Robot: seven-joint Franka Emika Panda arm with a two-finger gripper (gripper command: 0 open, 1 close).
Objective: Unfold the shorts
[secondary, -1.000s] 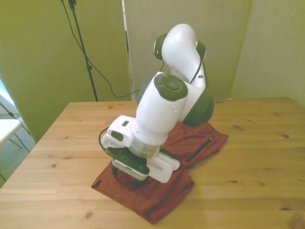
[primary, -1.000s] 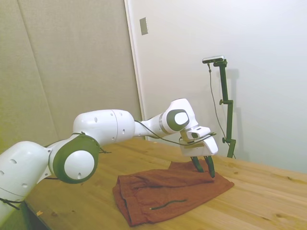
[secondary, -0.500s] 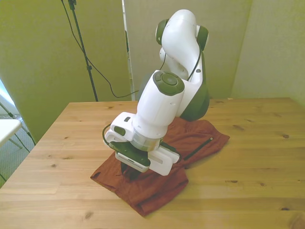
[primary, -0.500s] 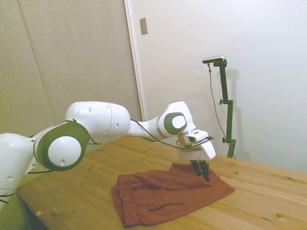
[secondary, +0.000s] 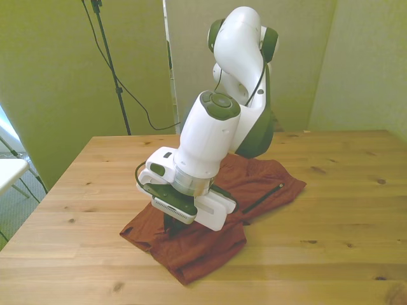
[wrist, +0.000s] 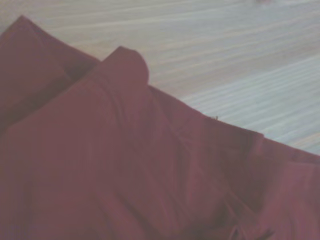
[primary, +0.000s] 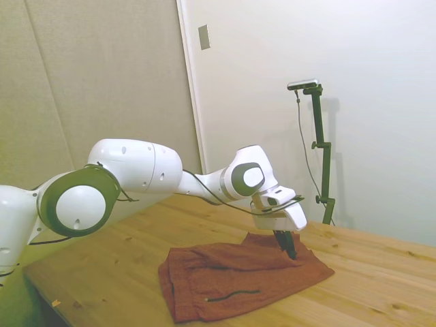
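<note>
The rust-brown shorts lie folded on the wooden table, with the dark pocket slit on the near layer. My gripper stands upright at the cloth's far right part, its dark fingers pressed together and pinching a fold of the top layer. In the front view the shorts spread from under the white hand, which hides most of the gripper. The wrist view is filled by the shorts in soft creases, with bare wood beyond their edge.
Bare table extends to the front view's right and toward the camera. A white surface sits off the table's edge at the front view's left. The arm's elbow hangs over the table's left end in the side view.
The fingers have gone from spread apart to shut on the cloth. The hand has drawn back a little toward the robot, and the shorts' front corner has slid back with it.
</note>
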